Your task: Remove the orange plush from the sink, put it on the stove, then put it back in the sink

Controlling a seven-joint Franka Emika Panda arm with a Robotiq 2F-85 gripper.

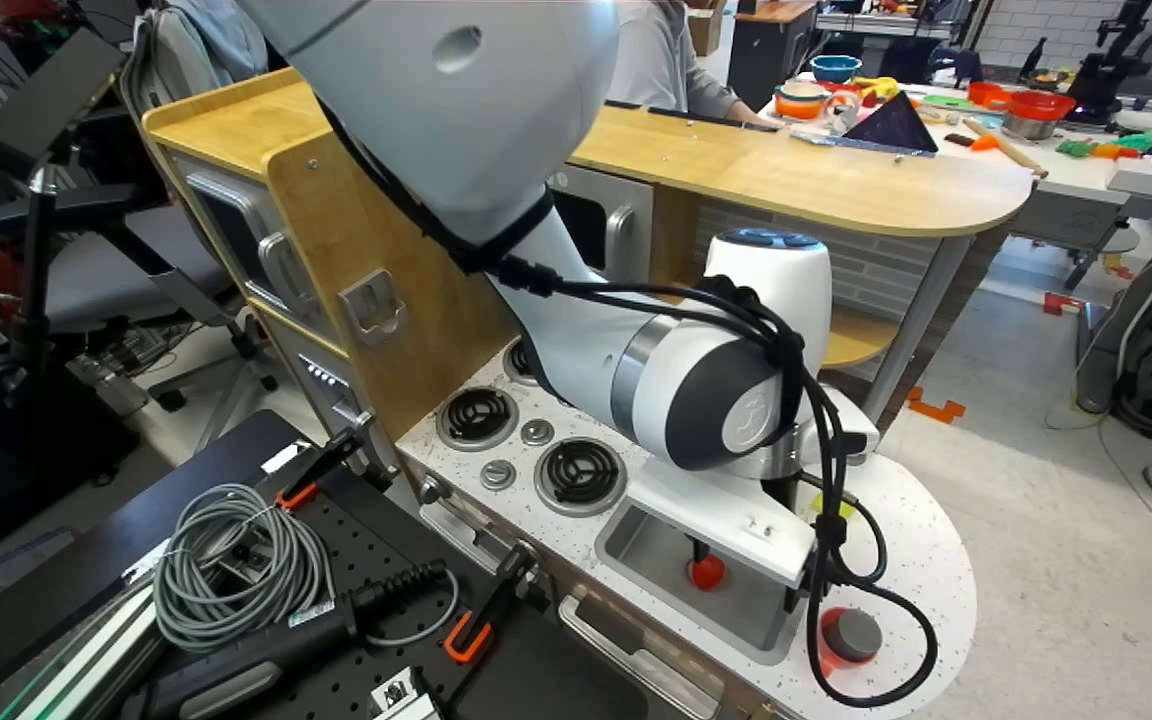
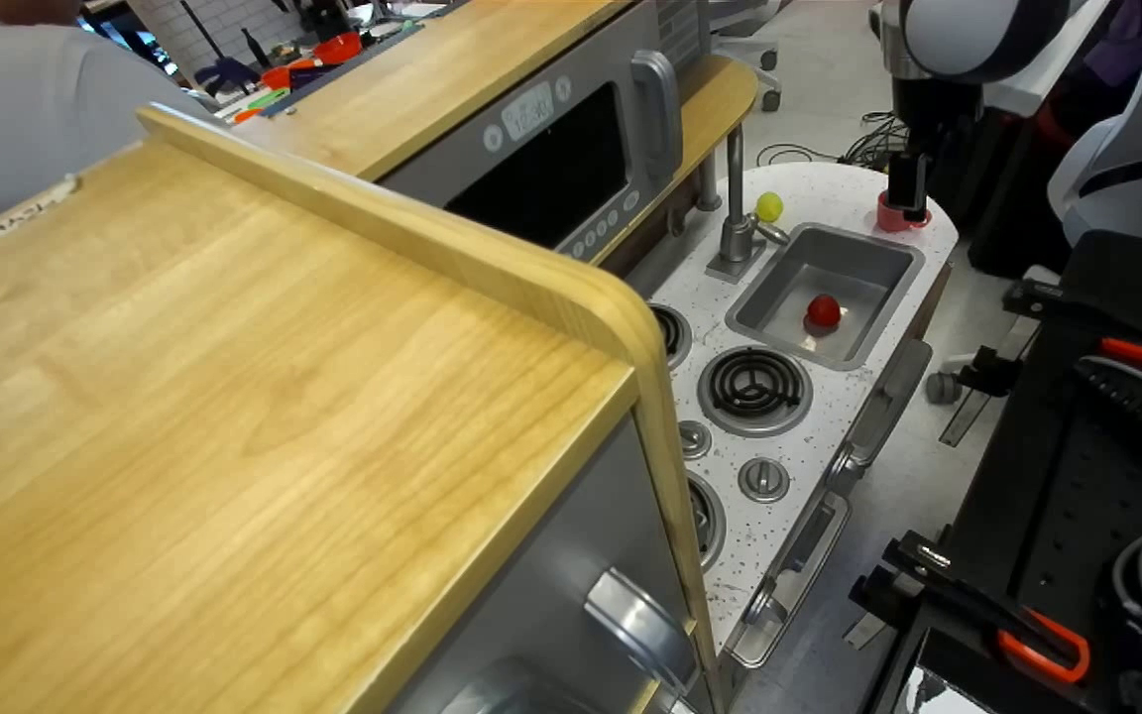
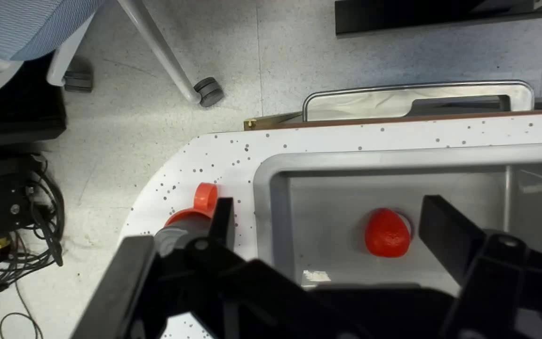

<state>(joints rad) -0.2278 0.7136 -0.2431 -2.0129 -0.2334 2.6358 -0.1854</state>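
In an exterior view | white brick-patterned wall at 2 o'clock | pale-grey hard floor at 3 o'clock | grey-seated, black-armed office chair at 9 o'clock

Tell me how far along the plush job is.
Done: unclear; the orange plush lies in the sink, so it is either not yet moved or already returned. In hand: nothing; the gripper is open, apart from it. Left: if unstarted, both transfers, to the stove and back; otherwise nothing.

In bright light, the plush casts soft shadow.
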